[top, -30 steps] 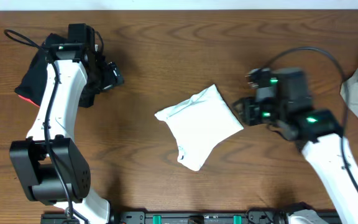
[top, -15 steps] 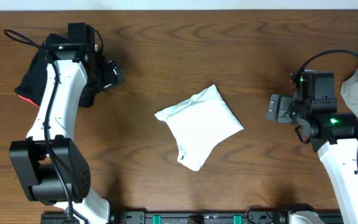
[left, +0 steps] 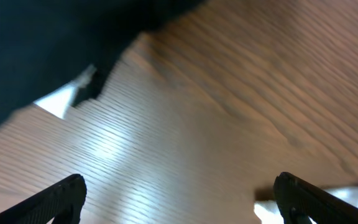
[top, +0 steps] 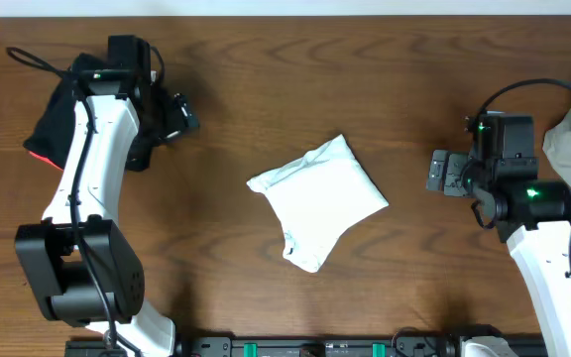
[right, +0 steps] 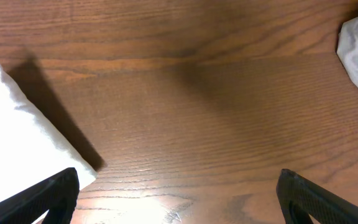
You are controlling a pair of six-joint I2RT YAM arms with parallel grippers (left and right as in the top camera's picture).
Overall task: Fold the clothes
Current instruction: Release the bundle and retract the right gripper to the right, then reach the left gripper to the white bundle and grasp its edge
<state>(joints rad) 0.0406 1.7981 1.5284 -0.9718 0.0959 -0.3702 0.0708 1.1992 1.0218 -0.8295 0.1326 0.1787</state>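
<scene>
The folded white shirt (top: 317,201) lay mid-tabletop (top: 266,79). The left fingers (left: 58,199) stood wide apart, holding nothing. The right fingers (right: 48,196) were spread too, empty, near the shirt's edge.

The left arm (top: 92,149) and right arm (top: 543,248) wear white shells with black joints; black cables (top: 30,58) loop off each, and green lights (top: 481,126) glow near the wrists.

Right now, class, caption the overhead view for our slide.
Folded white T-shirt lies untouched on the table between the open left gripper and open right gripper.
</scene>
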